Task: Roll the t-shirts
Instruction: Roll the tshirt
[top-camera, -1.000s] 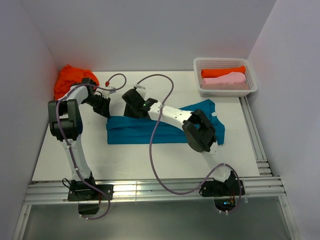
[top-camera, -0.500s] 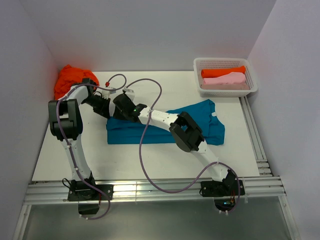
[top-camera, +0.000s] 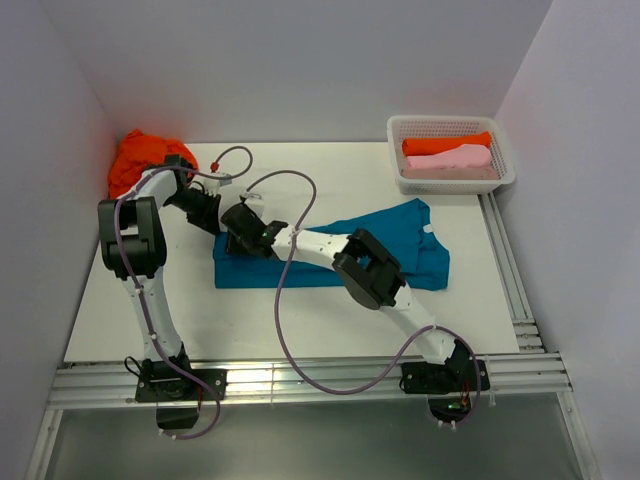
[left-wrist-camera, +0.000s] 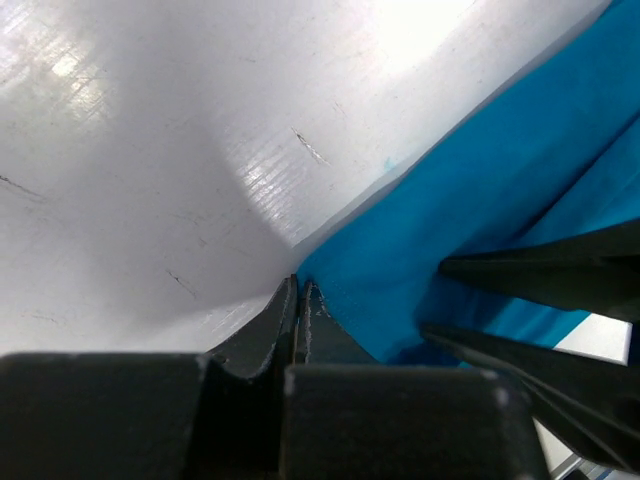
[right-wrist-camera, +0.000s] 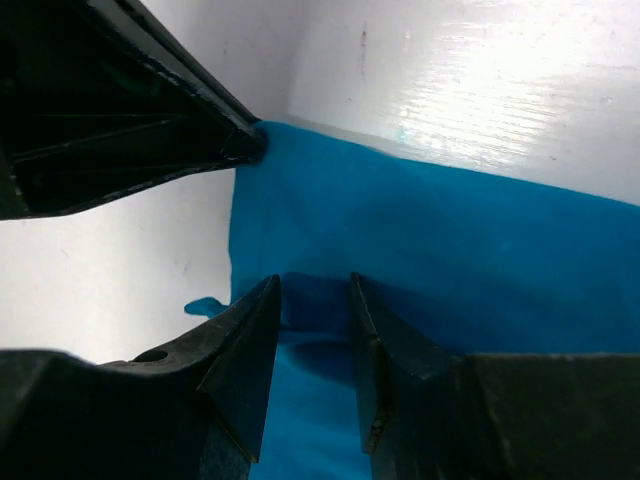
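A teal t-shirt (top-camera: 262, 272) lies folded in a long strip across the table. My left gripper (top-camera: 212, 221) is at its far left corner, jaws shut on the corner's tip (left-wrist-camera: 300, 283); it also shows in the right wrist view (right-wrist-camera: 250, 140). My right gripper (top-camera: 236, 240) is open, tips down on the shirt's left end (right-wrist-camera: 312, 290), just right of the left gripper. Its fingers (left-wrist-camera: 540, 275) show in the left wrist view. A crumpled orange-red t-shirt (top-camera: 140, 160) lies at the back left.
A white mesh basket (top-camera: 447, 119) at the back right holds a rolled orange t-shirt (top-camera: 445, 143) and a rolled pink t-shirt (top-camera: 458, 157). Metal rails run along the table's near edge (top-camera: 300, 380) and right edge (top-camera: 505, 260). Walls enclose the table.
My right gripper has moved left along the teal t-shirt to its left end, close beside the left gripper. The left gripper has stayed at the corner.
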